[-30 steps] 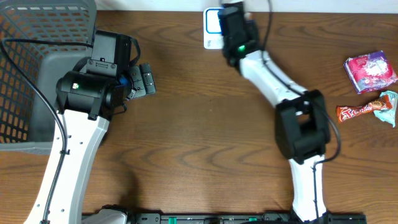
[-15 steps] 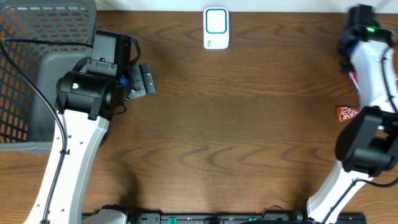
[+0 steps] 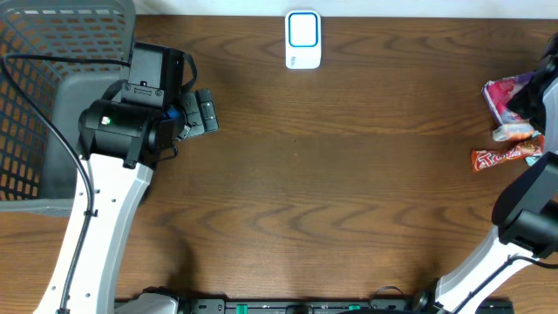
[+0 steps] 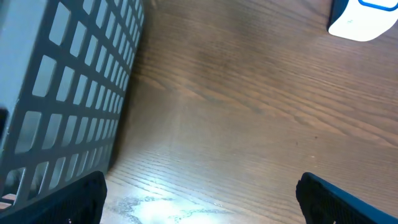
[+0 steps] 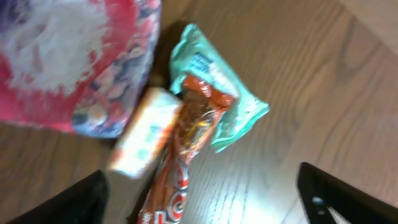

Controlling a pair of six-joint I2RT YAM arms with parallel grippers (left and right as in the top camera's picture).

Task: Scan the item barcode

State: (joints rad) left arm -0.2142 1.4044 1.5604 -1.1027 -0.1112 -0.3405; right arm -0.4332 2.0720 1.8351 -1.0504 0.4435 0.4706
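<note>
The white scanner (image 3: 302, 39) with a blue window stands at the table's far edge, and its corner shows in the left wrist view (image 4: 367, 18). A small white and orange packet (image 5: 146, 140), blurred, lies against a pink bag (image 5: 74, 62) and an orange bar (image 5: 186, 162). The same small packet (image 3: 513, 131) sits at the far right in the overhead view. My right gripper (image 5: 211, 208) hangs open just above these snacks and holds nothing. My left gripper (image 4: 205, 208) is open over bare wood beside the basket.
A grey mesh basket (image 3: 52, 87) fills the left side; its wall (image 4: 68, 93) is close to my left fingers. A teal packet (image 5: 217, 81) lies under the orange bar. The pink bag (image 3: 510, 94) and orange bar (image 3: 499, 158) lie near the right edge.
My right arm swung from the scanner to the far right and opened its gripper. The small white and orange packet now lies among the snacks. The left arm stayed still.
</note>
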